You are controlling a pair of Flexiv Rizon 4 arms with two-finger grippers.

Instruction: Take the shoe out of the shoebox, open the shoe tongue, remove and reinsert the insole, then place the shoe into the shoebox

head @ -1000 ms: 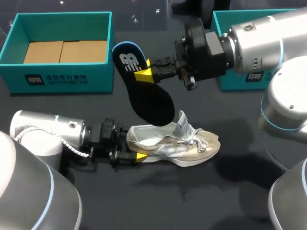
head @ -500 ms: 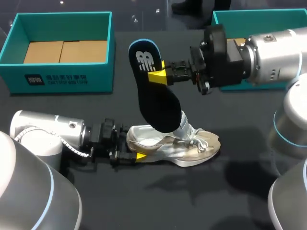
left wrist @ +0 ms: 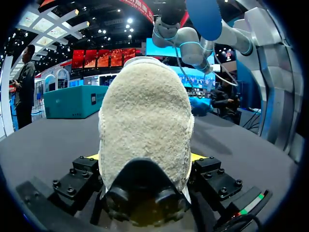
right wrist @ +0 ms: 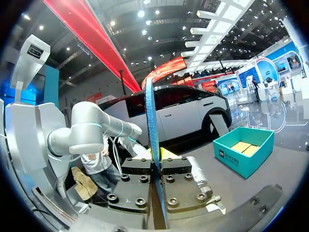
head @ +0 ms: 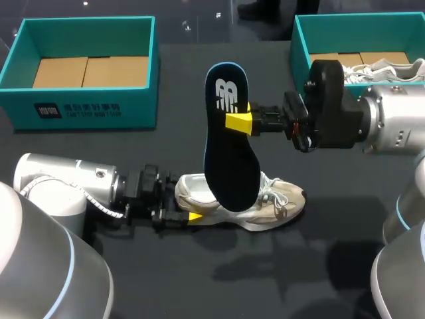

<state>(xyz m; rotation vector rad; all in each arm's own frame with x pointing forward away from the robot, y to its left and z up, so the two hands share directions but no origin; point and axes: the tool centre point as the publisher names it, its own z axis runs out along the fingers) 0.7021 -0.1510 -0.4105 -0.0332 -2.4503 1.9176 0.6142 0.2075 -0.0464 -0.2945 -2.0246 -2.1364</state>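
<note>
**Insole swings across and stands over the shoe**

Since a second ago the right arm has carried the insole [head: 229, 143] toward its own side and turned it from a slant to nearly upright, logo end up and toe end down over the shoe [head: 282, 203]. Its right hand [head: 238, 122] is closed on the insole's edge near the heel end, one yellow tip on each face. The wrist camera shows the thin sole clamped edge-on between the two blocks. That hold leaves the toe end free to go in first, which I take to be the point of it.

Meanwhile the left arm has stayed put. Its left hand [head: 182, 203] grips the heel of the shoe from both sides, low on the desk [head: 199, 279], pinning the shoe on its sole so it should not slide when the insole is pushed in. Whether the insole's toe already touches the opening I cannot tell, because it hides that part.

An open teal shoebox [head: 86, 30] sits at the far left, well apart. A second box [head: 299, 40] at the far right holds another shoe [head: 392, 66], close behind the right arm. Laces and tongue lie toward the front of the shoe and look the likeliest snag.
</note>
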